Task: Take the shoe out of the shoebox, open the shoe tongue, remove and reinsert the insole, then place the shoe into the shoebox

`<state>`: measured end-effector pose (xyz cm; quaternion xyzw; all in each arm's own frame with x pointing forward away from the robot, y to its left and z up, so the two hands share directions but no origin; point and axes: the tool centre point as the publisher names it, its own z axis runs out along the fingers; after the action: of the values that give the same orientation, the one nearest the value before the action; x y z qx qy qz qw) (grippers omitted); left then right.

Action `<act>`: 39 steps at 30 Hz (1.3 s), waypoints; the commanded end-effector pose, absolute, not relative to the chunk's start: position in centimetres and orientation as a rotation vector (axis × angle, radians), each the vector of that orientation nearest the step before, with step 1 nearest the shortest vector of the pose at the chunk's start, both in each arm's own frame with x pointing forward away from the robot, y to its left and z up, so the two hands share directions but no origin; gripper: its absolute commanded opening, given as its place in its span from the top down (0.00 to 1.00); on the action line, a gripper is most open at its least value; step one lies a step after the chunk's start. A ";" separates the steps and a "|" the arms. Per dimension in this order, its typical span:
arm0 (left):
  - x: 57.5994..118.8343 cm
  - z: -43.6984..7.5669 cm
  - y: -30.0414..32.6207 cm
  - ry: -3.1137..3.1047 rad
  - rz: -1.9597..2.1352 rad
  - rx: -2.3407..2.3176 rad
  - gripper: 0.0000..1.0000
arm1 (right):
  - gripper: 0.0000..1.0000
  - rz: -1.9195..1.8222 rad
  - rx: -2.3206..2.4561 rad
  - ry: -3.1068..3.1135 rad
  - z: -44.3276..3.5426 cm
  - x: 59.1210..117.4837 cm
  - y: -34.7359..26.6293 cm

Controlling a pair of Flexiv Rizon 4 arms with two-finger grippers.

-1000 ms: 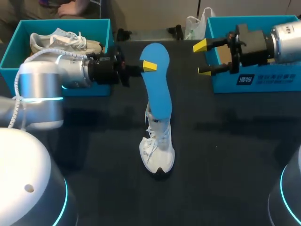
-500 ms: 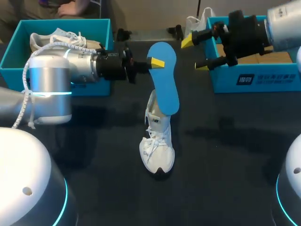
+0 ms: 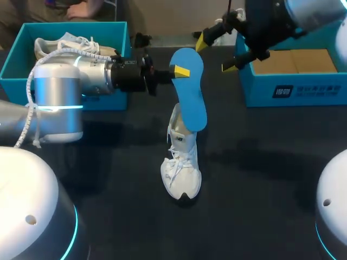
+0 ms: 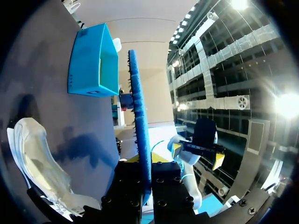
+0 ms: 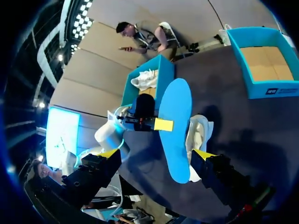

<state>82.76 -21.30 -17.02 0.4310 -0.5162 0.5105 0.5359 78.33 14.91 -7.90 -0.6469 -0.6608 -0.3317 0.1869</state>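
Above the shoe (image 3: 181,168), left gripper (image 3: 176,71) pinches the insole (image 3: 191,92) at its 12 o'clock end, right gripper (image 3: 218,52) gapes wide at 1 o'clock; held by one end, it could swing and miss the opening

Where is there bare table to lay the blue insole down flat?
The widest bare table lies right of the white shoe, in front of the right shoebox. A narrower patch sits left of the shoe. It is crowded beside the left shoebox, where the left gripper holds the insole and the right gripper hovers open.
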 end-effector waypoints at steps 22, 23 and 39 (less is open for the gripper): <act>82.8 -17.1 -21.4 -1.230 1.215 1.026 1.00 | 0.00 -0.485 -2.104 -2.191 -7.7 79.5 15.7; 82.8 -17.1 -21.4 -1.230 1.215 1.026 1.00 | 0.00 -0.449 -2.104 -2.256 -7.8 79.5 15.5; 82.8 -17.1 -21.4 -1.230 1.215 1.026 1.00 | 0.00 -0.211 -2.091 -2.527 -8.9 81.3 18.3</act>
<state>82.77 -21.31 -17.03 0.4310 -0.5161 0.5105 0.5360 80.30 16.73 -8.62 -0.6278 -0.7681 -0.1237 -0.0234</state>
